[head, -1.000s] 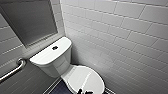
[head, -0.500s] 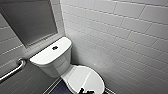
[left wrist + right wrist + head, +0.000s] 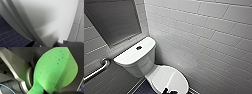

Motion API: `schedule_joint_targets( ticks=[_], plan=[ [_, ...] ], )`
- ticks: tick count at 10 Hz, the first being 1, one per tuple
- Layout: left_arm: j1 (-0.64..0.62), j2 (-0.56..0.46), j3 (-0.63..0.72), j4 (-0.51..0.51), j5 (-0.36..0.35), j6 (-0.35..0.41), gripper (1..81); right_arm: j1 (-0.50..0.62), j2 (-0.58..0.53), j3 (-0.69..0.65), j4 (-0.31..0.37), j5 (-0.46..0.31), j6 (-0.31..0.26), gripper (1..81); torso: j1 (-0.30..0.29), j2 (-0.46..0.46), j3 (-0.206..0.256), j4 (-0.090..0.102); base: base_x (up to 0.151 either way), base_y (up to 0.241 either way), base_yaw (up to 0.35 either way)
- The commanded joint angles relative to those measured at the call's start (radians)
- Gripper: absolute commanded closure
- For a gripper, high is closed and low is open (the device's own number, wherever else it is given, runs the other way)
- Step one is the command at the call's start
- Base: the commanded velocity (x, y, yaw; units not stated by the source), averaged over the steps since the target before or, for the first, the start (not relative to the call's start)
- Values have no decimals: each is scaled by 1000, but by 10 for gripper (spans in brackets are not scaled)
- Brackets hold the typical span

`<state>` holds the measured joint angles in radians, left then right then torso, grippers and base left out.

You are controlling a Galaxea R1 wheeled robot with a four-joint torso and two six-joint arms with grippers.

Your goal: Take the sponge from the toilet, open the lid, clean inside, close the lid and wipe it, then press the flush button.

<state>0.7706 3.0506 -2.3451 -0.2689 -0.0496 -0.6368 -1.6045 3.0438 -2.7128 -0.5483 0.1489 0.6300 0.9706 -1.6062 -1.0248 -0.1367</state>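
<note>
The toilet [image 3: 137, 63] is white glossy ceramic, with a rounded rectangular tank. Its top is flat and carries the small dark round flush button [image 3: 138, 47] at its centre. The lid [image 3: 170, 78] is a smooth oval, shut, lying at 4 o'clock from the tank. White brick-shaped tiles [image 3: 214, 37] cover the wall from 12 to 4 o'clock, a grey metal grab bar [image 3: 96, 68] curves at 9 o'clock, and the floor [image 3: 145, 88] is dark blue small tile.

The sponge [image 3: 55, 70] is bright green, porous and speckled, a flat pad with rounded edges. It is bent along a crease and narrows where the right tool [image 3: 50, 90] pinches it, close before the right wrist.

The left tool [image 3: 62, 44] hangs just over the lid's glossy curve, near the wall; it is spread wide open.
</note>
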Motion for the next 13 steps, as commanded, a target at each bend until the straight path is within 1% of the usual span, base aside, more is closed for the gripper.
schedule_joint_targets(
  ticks=[1, 5, 7, 9, 13],
  plan=[
    [-175, 27, 27, -18, -21, 0, 10, -3, -3, -4, 1, -45, 2, 811, 0, 0, 0, 0, 0, 0, 0],
    [-175, -24, 131, -18, -23, -18, 10, 1, -3, -1, 2, -45, 2, 811, 0, 0, 0, 0, 0, 0, 0],
    [-176, -42, 161, -18, -24, -23, 10, 1, -1, -1, 2, -45, 2, 811, 0, 0, 0, 0, 0, 0, 0],
    [-176, -32, 141, -16, -23, -27, 10, 1, 0, -1, 2, -45, 2, 811, 0, 0, 0, 0, 0, 0, 0],
    [-176, 22, 18, -18, -24, -30, 10, 2, -1, -4, 2, -45, 2, 811, 0, 0, 0, 0, 0, 0, 0]
  ],
)
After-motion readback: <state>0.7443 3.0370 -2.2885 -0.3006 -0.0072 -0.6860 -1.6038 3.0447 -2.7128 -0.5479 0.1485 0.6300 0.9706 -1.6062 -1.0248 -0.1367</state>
